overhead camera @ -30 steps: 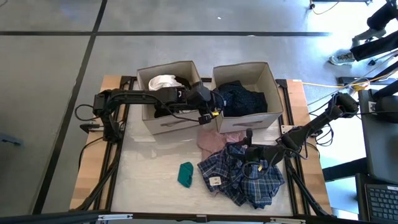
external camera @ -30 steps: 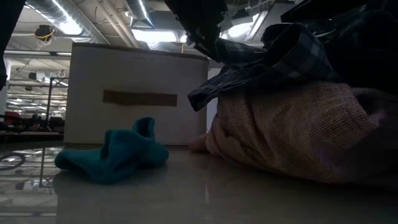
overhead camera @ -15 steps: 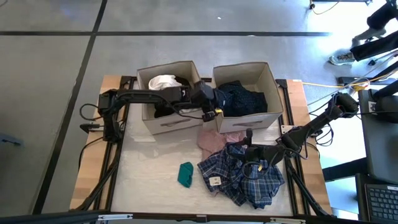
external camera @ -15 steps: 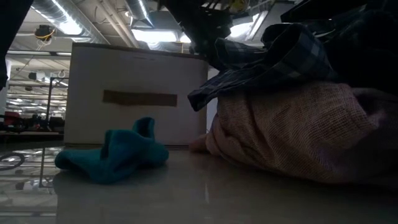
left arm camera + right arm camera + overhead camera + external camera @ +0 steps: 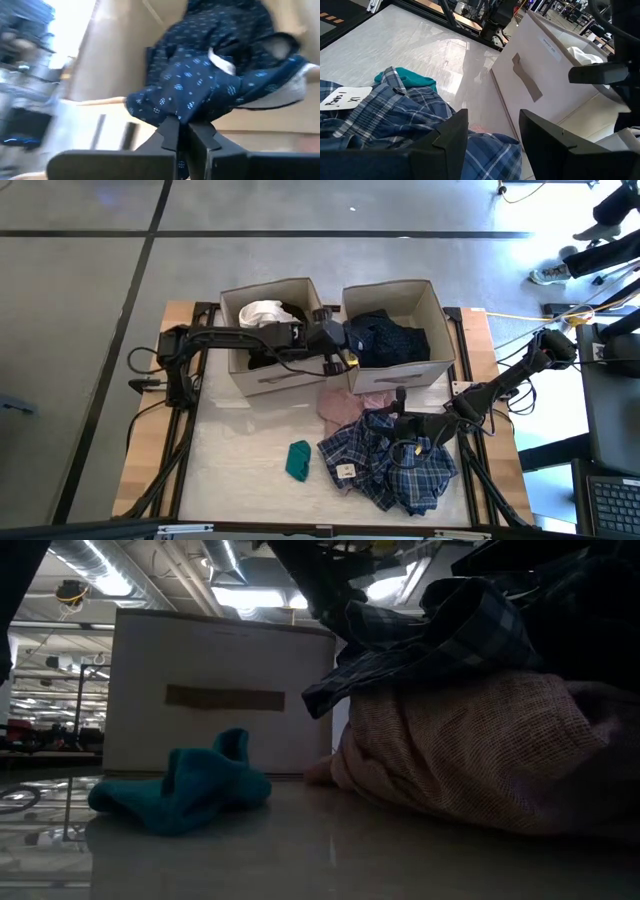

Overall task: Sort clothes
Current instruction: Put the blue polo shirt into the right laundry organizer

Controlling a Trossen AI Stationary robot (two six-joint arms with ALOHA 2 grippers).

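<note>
Left box [image 5: 262, 340]: upper centre, held white and black pieces.
Left tool [image 5: 348, 356]: fingers pressed together, at edge of right box [image 5: 432, 310] with navy garment [image 5: 392, 338].
Teal item [image 5: 298, 459]: lower centre on bench [image 5: 235, 450].
Right tool [image 5: 400, 423]: fingers apart, over plaid shirt [image 5: 395, 465], holding nothing; pink piece [image 5: 345, 404] beside it.

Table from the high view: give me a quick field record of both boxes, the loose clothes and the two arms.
left box: white garment and a dark piece inside
right box: navy garment inside
loose on table: blue-plaid garment, dusty-pink piece, small teal item
left gripper: at the right box's left wall, jaws shut, navy garment pinched between them
right gripper: over the blue-plaid garment, jaws open, nothing held
</note>
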